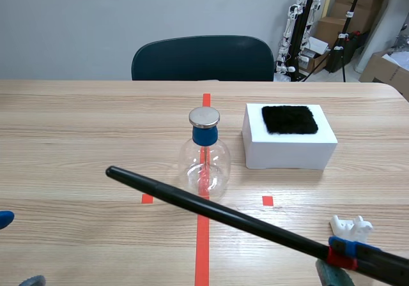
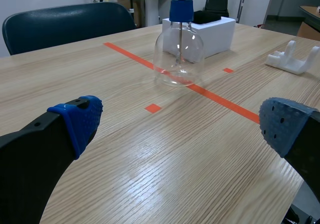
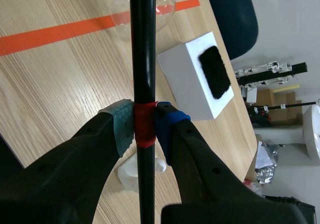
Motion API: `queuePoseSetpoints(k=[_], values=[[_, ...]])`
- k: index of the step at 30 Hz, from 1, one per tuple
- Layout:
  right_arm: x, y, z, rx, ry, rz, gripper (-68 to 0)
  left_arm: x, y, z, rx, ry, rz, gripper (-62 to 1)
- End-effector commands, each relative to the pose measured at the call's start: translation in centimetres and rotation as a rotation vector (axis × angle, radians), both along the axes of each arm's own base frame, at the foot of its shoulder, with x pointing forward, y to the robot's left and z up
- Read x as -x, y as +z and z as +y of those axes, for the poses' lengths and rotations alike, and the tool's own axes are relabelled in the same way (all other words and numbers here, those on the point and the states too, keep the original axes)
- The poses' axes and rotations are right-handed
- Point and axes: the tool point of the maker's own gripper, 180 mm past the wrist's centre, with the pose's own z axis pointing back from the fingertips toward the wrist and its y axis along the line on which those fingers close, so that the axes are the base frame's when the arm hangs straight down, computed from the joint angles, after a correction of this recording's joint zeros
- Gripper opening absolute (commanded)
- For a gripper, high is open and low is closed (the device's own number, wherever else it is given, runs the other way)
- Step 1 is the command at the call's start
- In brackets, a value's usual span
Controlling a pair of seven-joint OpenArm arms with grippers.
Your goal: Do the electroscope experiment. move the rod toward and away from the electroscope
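Observation:
The electroscope (image 1: 204, 153) is a clear glass flask with a blue neck and a flat metal cap, standing on the red tape line at the table's middle; it also shows ahead of the left gripper (image 2: 179, 44). A long black rod (image 1: 211, 210) with a red band runs from the lower right up to the left, passing just in front of the flask. My right gripper (image 1: 339, 257) is shut on the rod (image 3: 143, 69) at its red band. My left gripper (image 2: 180, 126) is open low at the near left, holding nothing.
A white block (image 1: 289, 136) with a black cloth pad (image 1: 289, 119) on top sits right of the flask. A small white plastic stand (image 1: 351, 227) lies near the right gripper. A dark chair (image 1: 202, 58) stands behind the table's far edge.

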Motion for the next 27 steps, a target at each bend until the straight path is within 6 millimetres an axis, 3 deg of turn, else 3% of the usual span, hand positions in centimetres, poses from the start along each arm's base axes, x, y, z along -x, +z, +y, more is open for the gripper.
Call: queuePoseSetpoints(k=[1, 12, 27], values=[[-0.3, -0.2, -0.1, -0.005, 0.022, -0.018, -65.3, -0.2, 0.6, 0.2, 0.014, 0.001, -0.022, 1.4], [-0.1, -3.4, 0.0, -0.039, 0.099, -0.001, -65.3, -0.2, 0.7, 0.2, 0.014, 0.002, -0.023, 1.4], [-0.3, -3.2, -0.1, -0.032, 0.095, -0.018, -65.3, -0.2, 0.7, 0.2, 0.014, 0.002, -0.023, 1.4]])
